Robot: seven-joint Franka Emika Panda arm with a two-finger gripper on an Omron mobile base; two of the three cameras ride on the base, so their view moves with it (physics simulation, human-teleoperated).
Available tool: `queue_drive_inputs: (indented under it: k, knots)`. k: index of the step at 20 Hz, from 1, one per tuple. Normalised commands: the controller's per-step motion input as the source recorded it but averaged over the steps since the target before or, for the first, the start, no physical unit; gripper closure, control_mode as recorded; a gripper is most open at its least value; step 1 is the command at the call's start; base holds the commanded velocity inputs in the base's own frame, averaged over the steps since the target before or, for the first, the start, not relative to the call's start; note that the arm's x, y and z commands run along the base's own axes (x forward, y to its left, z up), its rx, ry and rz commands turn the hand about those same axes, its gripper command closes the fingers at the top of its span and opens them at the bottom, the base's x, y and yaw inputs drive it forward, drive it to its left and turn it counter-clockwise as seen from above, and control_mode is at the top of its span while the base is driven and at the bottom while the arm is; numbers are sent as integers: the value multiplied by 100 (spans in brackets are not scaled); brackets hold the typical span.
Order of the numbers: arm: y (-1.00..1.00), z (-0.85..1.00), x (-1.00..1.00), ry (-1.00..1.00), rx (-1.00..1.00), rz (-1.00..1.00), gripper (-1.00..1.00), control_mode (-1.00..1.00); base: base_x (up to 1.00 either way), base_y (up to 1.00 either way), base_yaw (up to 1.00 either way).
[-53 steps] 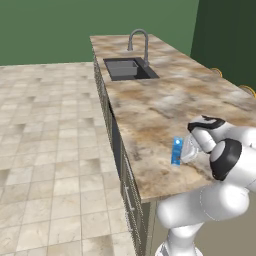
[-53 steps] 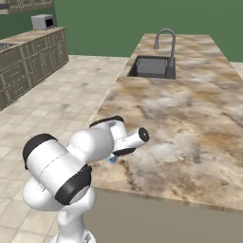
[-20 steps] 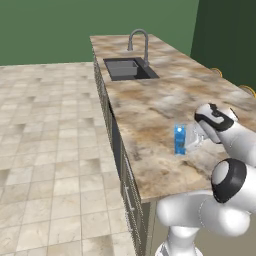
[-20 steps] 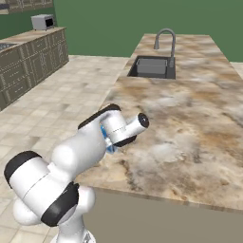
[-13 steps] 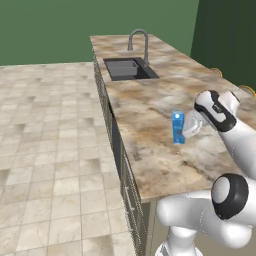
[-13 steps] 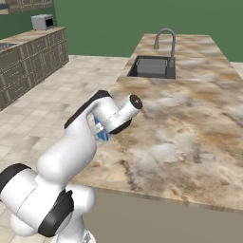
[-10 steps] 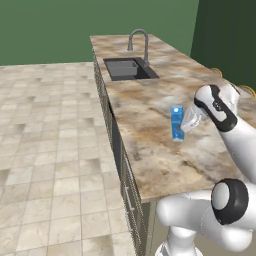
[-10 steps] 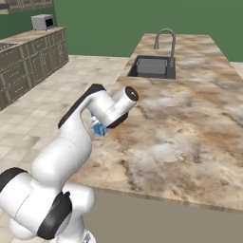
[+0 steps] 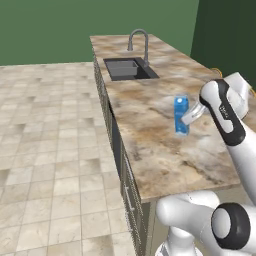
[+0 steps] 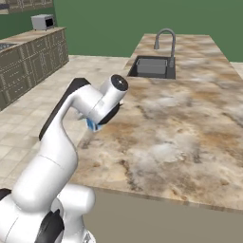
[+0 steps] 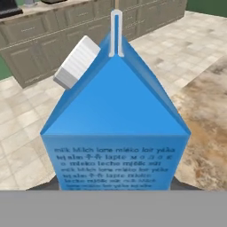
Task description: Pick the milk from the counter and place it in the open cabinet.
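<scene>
Green walls and pale floor tiles frame this kitchen, and a marbled brown worktop runs away from us. Nearest in, the gripper is clenched on the milk, grasping the blue carton from the side, and the carton hangs upright near the left long edge of the worktop. Whether its base touches the stone, I cannot tell. From the right base view, just a blue sliver of milk peeks out under the hand. Up close, the carton sits right at the fingers, gable top up, white cap on the slope. Small print on its face reads "milk Milch" and more words for milk, too blurred to spell out. Farther along, near the far end, sits the dark sink with its curved grey faucet.
</scene>
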Motion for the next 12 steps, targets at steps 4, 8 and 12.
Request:
queue_drive_inputs:
  k: [4,8,12]
  knots:
    - [0,49,-42,-6,0,-12,100,-100,0,0,0]
    - [0,48,-41,-4,0,-9,100,-100,0,0,0]
    - [0,46,-35,-3,0,-6,100,-100,0,0,0]
